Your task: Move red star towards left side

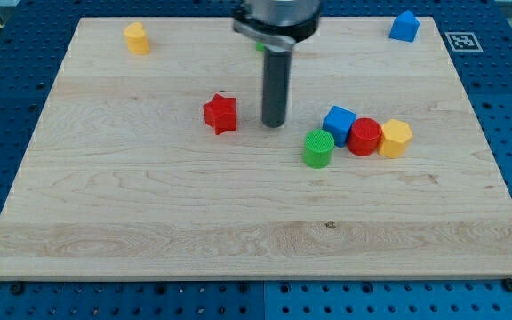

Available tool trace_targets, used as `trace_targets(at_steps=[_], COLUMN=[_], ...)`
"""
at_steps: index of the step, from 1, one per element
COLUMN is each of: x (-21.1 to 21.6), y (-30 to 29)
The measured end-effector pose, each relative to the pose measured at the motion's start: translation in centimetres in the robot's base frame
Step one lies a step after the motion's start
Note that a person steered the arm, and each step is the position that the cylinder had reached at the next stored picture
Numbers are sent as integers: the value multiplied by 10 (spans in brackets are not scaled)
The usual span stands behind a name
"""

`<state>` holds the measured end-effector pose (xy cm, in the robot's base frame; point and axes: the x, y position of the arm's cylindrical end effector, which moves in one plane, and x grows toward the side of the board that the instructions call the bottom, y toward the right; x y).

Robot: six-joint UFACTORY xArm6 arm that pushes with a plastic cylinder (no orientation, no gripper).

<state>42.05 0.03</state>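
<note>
Tip (pixel 275 124) just right of red star (pixel 220 114)

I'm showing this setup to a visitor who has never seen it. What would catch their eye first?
Probably the dark rod coming down from the view's top, my tip resting on the wooden board just right of the red star, with a small gap between them. Next, the tight cluster right of centre: blue block, red cylinder, yellow block, and green cylinder in front.
</note>
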Motion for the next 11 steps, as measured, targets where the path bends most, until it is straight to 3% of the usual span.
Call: trace_targets(at_steps=[11], x=[5], y=[-57])
